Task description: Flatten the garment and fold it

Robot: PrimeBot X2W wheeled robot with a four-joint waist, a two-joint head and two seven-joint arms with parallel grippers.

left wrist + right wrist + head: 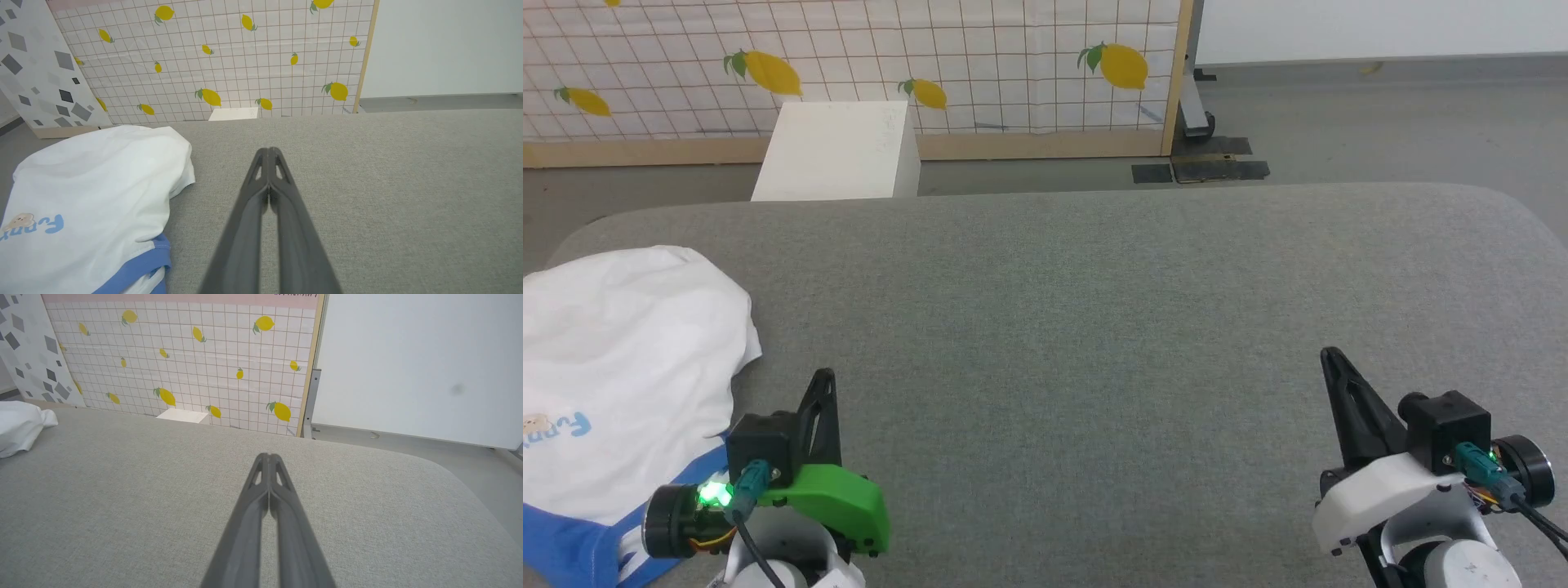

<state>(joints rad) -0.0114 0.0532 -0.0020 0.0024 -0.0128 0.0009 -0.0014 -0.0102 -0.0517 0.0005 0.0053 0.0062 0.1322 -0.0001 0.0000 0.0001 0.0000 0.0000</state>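
1. Our left hand (pixel 823 382) is closest to us, its fingers pressed together and holding nothing. It sits just right of the garment (pixel 629 343), beside the near blue edge and, as far as we can tell, not touching the cloth.
2. Our right hand (pixel 1333 359) is closed the same way and also empty. It is well to the right of the garment, above the bare grey counter (pixel 1094 310).
3. We see the garment lying bunched at the counter's left end, with its white body humped up. A blue band (pixel 560 535) shows at the near side, and the blue lettering (pixel 572 426) faces up. Part of the garment runs past the left edge of the head view, so we cannot tell whether it hangs off the counter.
4. Beyond the garment, a white box (pixel 837 151) stands on the floor. Behind that is a lemon-patterned panel (pixel 980 73).
5. We judge that flattening has not begun, and we see three risks:
   - With the fingers closed, either hand would only push the heap leftward, perhaps off the counter.
   - A pinch into the hump could catch several layers, so the garment would lift as a wad rather than spread.
   - Our right hand has a long reach, so pulling with the left alone could drag the cloth crooked.
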